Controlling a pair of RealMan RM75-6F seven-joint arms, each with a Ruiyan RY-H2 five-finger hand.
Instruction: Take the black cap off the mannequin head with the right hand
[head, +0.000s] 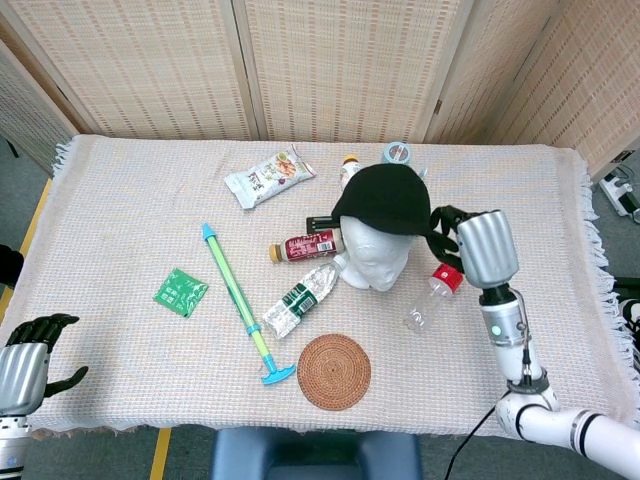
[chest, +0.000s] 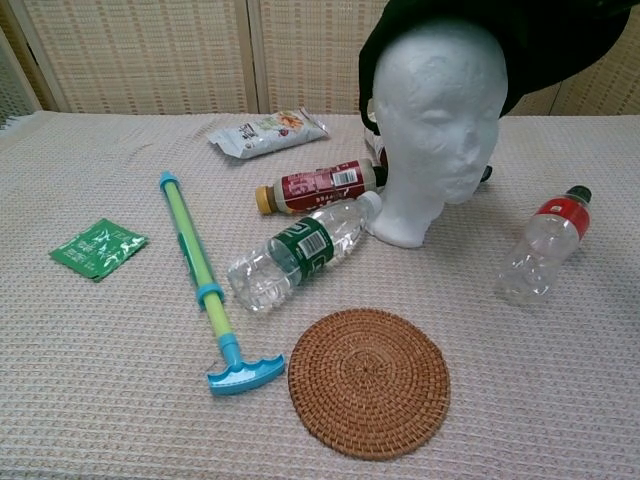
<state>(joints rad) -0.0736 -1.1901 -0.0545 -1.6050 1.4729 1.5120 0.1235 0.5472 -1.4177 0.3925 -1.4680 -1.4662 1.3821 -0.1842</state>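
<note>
The black cap (head: 388, 198) is still on the crown of the white mannequin head (head: 372, 255), tilted up at the front so the face (chest: 440, 120) shows bare. My right hand (head: 478, 245) grips the cap at its right side, its dark fingers on the brim. In the chest view the cap (chest: 540, 40) shows at the top edge, on the crown of the head; the hand itself is out of that view. My left hand (head: 28, 370) stays low at the table's near left corner, fingers apart and holding nothing.
Around the head lie a dark red bottle (head: 300, 246), a clear green-label bottle (head: 300, 298), a red-capped bottle (head: 432, 298) and a woven coaster (head: 334, 371). A green-blue water pump (head: 240, 300), green sachet (head: 181, 292), snack bag (head: 268, 175) and blue cup (head: 398, 154) lie further off.
</note>
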